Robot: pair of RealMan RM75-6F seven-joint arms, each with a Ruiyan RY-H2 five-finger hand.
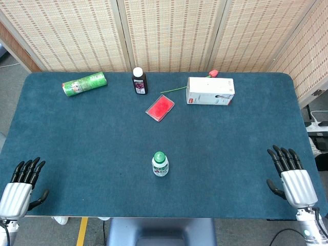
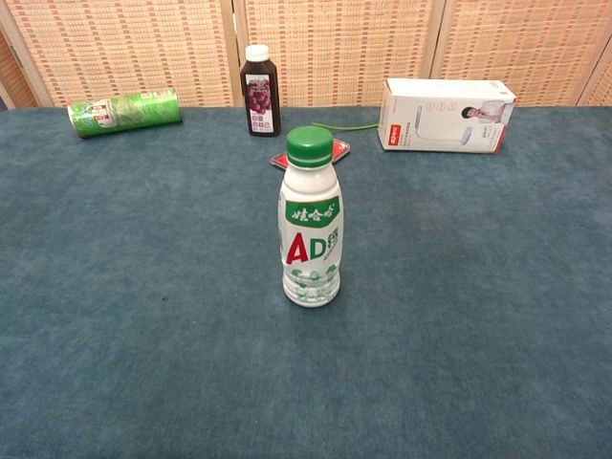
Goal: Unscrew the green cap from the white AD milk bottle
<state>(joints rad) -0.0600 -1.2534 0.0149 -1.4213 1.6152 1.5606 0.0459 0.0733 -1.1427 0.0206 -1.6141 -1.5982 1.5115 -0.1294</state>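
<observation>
The white AD milk bottle [image 1: 160, 165] [image 2: 310, 234] stands upright near the middle front of the blue table, its green cap [image 1: 159, 156] [image 2: 310, 145] on top. My left hand [image 1: 20, 187] hovers at the front left corner with fingers extended and apart, holding nothing. At the front right edge my right hand [image 1: 291, 177] hovers the same way, fingers spread and empty. Both hands are far from the bottle. The chest view shows neither hand.
Along the back of the table [image 1: 77, 138] lie a green can on its side [image 1: 84, 84] [image 2: 124, 112], a dark juice bottle [image 1: 139, 81] [image 2: 260, 91], a red flat packet [image 1: 160, 107] and a white box [image 1: 210, 91] [image 2: 446, 115].
</observation>
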